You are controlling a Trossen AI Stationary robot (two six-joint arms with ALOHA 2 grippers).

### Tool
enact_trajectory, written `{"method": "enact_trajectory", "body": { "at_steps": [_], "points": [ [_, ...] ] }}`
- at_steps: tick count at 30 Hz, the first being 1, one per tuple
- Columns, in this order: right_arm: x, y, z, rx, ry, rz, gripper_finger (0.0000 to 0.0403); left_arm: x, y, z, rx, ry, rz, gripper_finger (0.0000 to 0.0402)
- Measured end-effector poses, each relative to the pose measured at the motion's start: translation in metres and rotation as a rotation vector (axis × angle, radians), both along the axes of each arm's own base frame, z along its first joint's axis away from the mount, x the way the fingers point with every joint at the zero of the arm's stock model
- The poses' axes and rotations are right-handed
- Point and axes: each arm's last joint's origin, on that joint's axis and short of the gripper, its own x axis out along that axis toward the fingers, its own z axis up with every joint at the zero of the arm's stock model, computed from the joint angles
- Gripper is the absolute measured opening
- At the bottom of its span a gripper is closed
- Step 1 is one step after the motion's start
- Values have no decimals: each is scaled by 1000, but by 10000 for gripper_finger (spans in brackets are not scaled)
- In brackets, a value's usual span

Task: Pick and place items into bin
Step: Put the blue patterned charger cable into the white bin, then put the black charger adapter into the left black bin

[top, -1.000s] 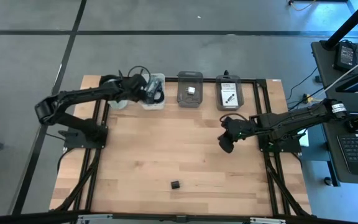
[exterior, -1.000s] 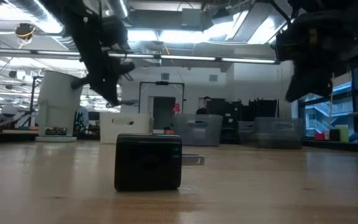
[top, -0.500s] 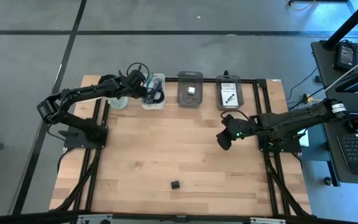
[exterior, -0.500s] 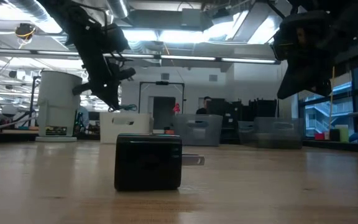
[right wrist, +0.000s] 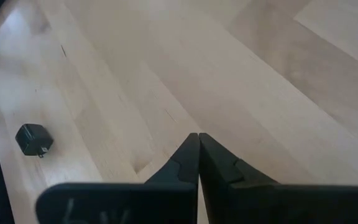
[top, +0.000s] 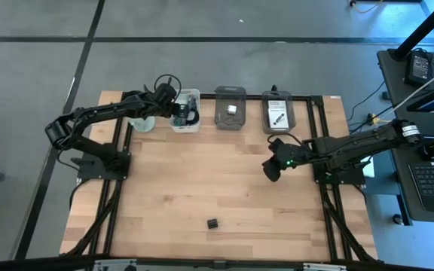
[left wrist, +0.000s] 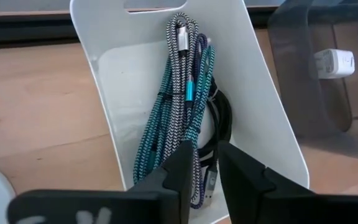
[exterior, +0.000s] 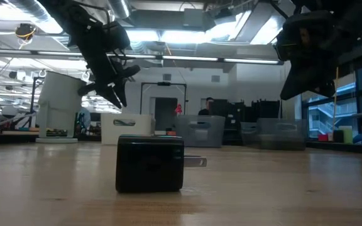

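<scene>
The left claw (left wrist: 205, 163) hangs right over the white bin (left wrist: 257, 93), fingers a small way apart with nothing pinched between them; judging by that, it sits here to let go of a cable. Just below and ahead of it, inside the bin, lie the teal braided cables (left wrist: 179, 106) and a black cable (left wrist: 224, 121). Beside that bin a grey bin (left wrist: 303, 68) holds a white cube (left wrist: 334, 62). The right claw (right wrist: 198, 155) waits pressed together above bare table (right wrist: 241, 74); the black block (right wrist: 33, 139), not yet binned, lies well apart from it.
</scene>
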Motion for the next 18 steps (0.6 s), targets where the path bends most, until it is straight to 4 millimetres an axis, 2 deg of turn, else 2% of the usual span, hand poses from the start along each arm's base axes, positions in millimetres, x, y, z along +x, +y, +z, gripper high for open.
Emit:
{"method": "enact_trajectory", "body": {
  "at_steps": [6,10,14,18],
  "points": [
    [0,0,0,-1,0,1,9,1,-1,0,-13,-14,7,76],
    [0,0,0,0,0,0,9,8,-4,3,16,-58,-16,76],
    [0,0,0,0,0,0,9,23,-11,11,129,-92,-166,77],
    [0,0,0,-7,1,9,9,42,-28,20,285,-120,-361,74]
  ]
}}
